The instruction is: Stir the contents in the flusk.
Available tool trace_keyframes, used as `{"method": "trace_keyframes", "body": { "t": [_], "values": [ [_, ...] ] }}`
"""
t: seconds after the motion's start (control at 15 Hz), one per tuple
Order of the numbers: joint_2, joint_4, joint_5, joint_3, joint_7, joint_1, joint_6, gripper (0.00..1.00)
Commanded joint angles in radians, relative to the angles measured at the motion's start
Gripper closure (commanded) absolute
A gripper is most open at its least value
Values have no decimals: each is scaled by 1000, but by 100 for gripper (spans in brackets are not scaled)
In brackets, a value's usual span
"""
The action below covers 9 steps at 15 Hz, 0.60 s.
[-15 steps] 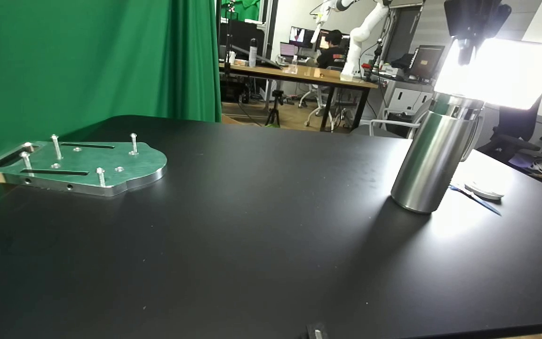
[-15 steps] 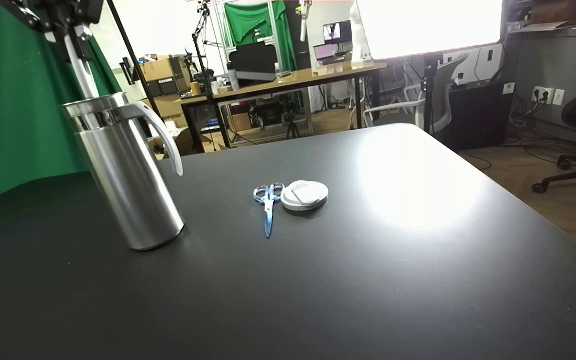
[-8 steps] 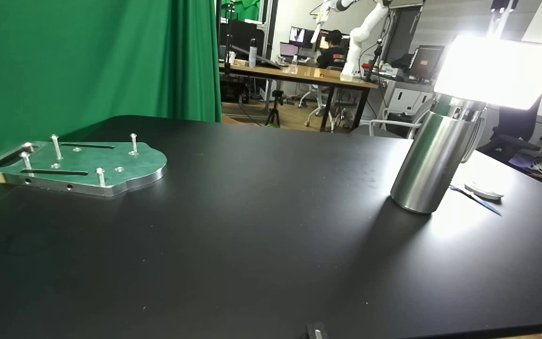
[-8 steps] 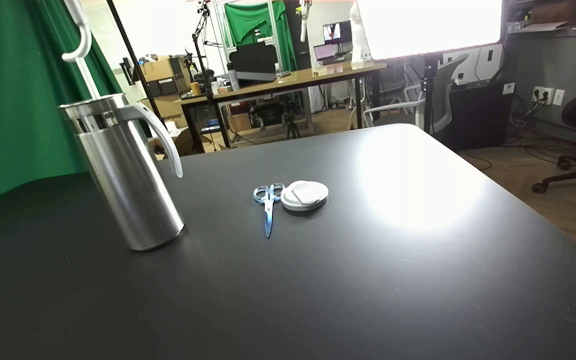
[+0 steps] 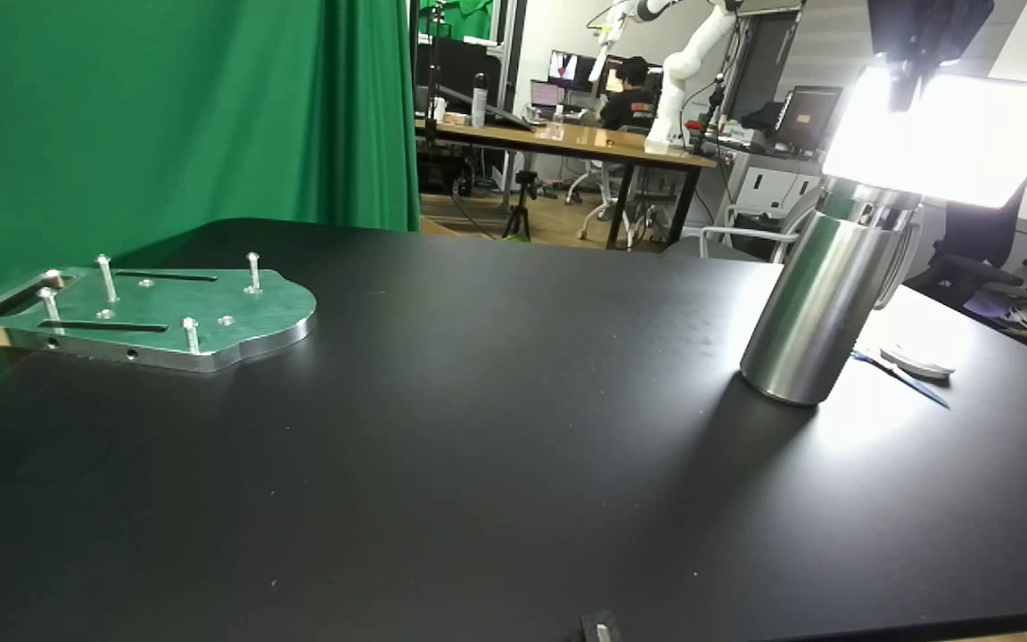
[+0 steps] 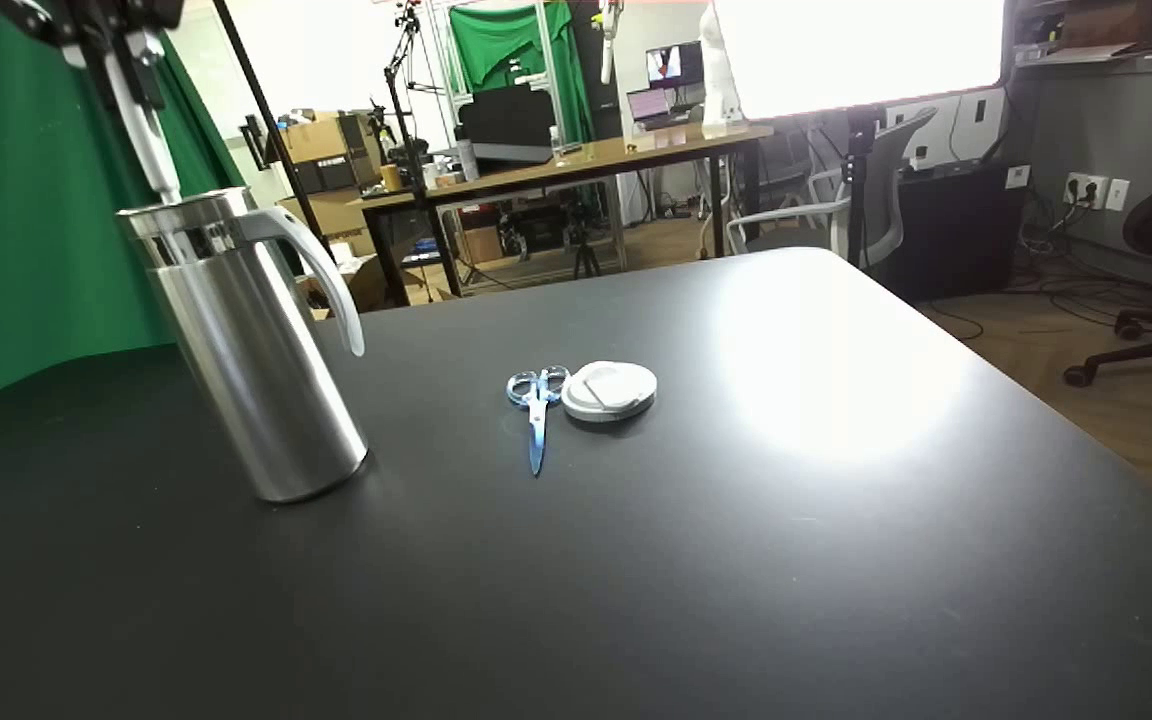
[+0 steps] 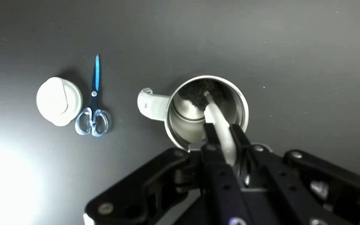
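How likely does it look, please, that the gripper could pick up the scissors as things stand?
Probably not: the gripper is closed on a white tool reaching into the flask, though nothing lies over the scissors.

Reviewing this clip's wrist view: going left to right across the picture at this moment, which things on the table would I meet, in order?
White round lid-like piece → blue scissors → white handle of the flask → metal flask, open at the top.
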Motion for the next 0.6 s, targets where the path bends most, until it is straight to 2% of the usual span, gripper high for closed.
{"method": "trace_keyframes", "body": {
  "t": [0.0, 0.53],
  "values": [
    [51, 19, -6, 10, 23, 4, -6, 96],
    [-112, 71, -4, -25, -13, -27, -48, 96]
  ]
}}
